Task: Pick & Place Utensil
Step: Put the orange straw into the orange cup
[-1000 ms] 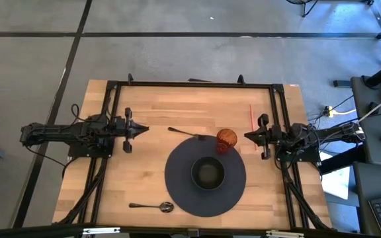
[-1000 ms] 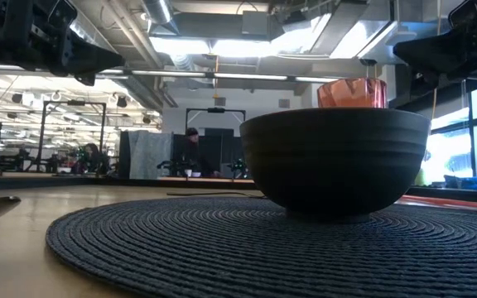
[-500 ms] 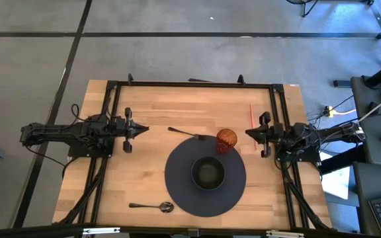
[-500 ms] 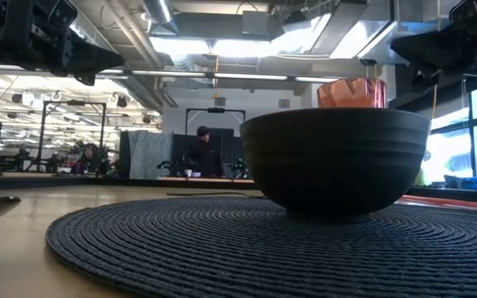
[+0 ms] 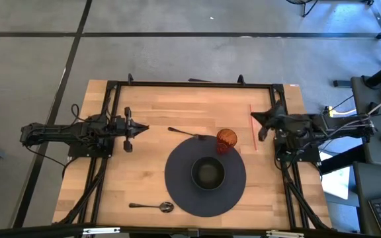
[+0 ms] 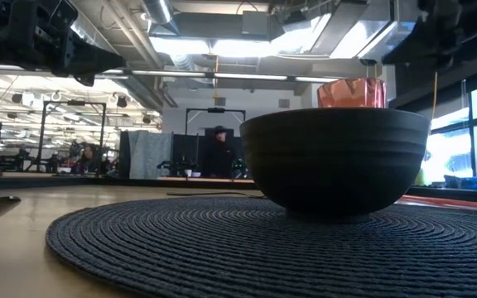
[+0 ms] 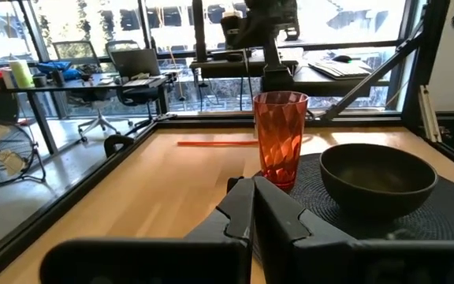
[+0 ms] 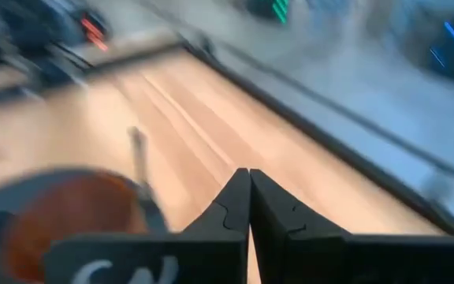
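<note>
Over the table's right edge, the right gripper (image 5: 255, 117) is now sitting farther toward the back and pulled outward compared with a second ago, when it was pointing at the red cup (image 5: 226, 139); its fingers, slightly parted then, are now pressed together with nothing between them. Its wrist view is smeared. Across the wooden table (image 5: 151, 165), the left gripper (image 5: 144, 129) is hovering where it was before, fingers likewise together and empty, as its wrist view shows. Behind the table in the low view, a person (image 6: 219, 153) is standing farther to the right than a second ago.

Near the front edge, well apart from both grippers, the spoon (image 5: 152, 207) is lying flat, its long axis running left to right, bowl end pointing right toward the round dark placemat (image 5: 177, 187) and handle pointing left. A fork (image 5: 182, 132) is lying behind the placemat, slanting, one end reaching the mat's rim.

A dark bowl (image 5: 208, 172) is sitting in the middle of the placemat and is looking empty. The red cup is standing upright at the mat's back right rim, nothing visible inside. A red straw (image 5: 252, 119) is lying beyond it.
</note>
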Motion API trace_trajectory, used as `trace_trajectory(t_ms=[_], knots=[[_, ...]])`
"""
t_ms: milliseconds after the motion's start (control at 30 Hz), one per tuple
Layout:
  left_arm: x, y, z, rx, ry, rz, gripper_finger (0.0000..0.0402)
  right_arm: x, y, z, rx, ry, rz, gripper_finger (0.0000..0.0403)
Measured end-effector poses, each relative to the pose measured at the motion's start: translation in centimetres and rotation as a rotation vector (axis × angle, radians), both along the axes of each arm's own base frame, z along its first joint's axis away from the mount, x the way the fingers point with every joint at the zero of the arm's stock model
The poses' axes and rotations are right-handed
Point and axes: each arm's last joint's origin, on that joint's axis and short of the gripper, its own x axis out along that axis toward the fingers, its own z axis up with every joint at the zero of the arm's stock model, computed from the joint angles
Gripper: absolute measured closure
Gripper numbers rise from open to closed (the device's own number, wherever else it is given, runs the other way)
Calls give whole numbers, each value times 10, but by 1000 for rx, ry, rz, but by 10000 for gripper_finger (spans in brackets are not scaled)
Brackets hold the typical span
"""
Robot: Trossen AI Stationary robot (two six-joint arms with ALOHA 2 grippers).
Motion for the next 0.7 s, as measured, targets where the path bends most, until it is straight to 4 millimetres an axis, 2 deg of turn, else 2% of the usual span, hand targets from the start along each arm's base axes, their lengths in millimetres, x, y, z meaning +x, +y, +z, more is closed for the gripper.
trace_trajectory(t_ms=[100, 200, 367, 500, 700], knots=[[0, 0, -1, -3, 5, -1, 395, 1, -5, 11, 73, 146, -135, 396], [0, 0, -1, -4, 9, -1, 397, 3, -10, 12, 174, 271, -277, 385], [0, 0, -1, -10, 8, -1, 398, 15, -17, 4, 252, 445, -330, 363], [0, 0, -1, -12, 8, -2, 395, 23, -25, -3, 298, 509, -348, 342], [0, 0, -2, -28, 15, -2, 394, 32, -40, -7, 390, 448, -473, 312]])
